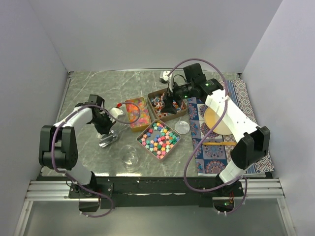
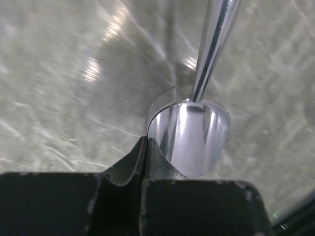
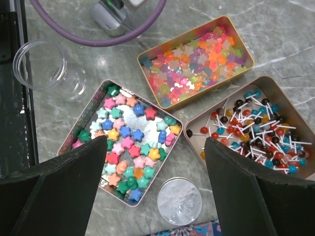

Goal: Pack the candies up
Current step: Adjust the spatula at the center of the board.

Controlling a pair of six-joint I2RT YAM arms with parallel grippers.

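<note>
The candies lie in three open tins: pastel stars (image 3: 129, 142) (image 1: 158, 139), orange-pink-yellow gummy pieces (image 3: 197, 59) (image 1: 137, 113), and tiny lollipops on white sticks (image 3: 256, 130) (image 1: 160, 101). My right gripper (image 3: 156, 140) (image 1: 171, 105) hangs open above the gap between the star tin and the lollipop tin, nothing between its fingers. My left gripper (image 2: 146, 140) (image 1: 106, 132) is shut, low over the table. Its tips touch the rim of a shiny metal scoop (image 2: 189, 137) (image 1: 107, 140); I cannot tell whether the rim is pinched.
A clear empty jar (image 1: 130, 157) (image 3: 39, 64) stands near the front, left of the star tin. Its round lid (image 3: 179, 200) (image 1: 182, 127) lies beside the star tin. A patterned mat (image 1: 246, 103) with a round wooden disc (image 1: 216, 122) covers the right side.
</note>
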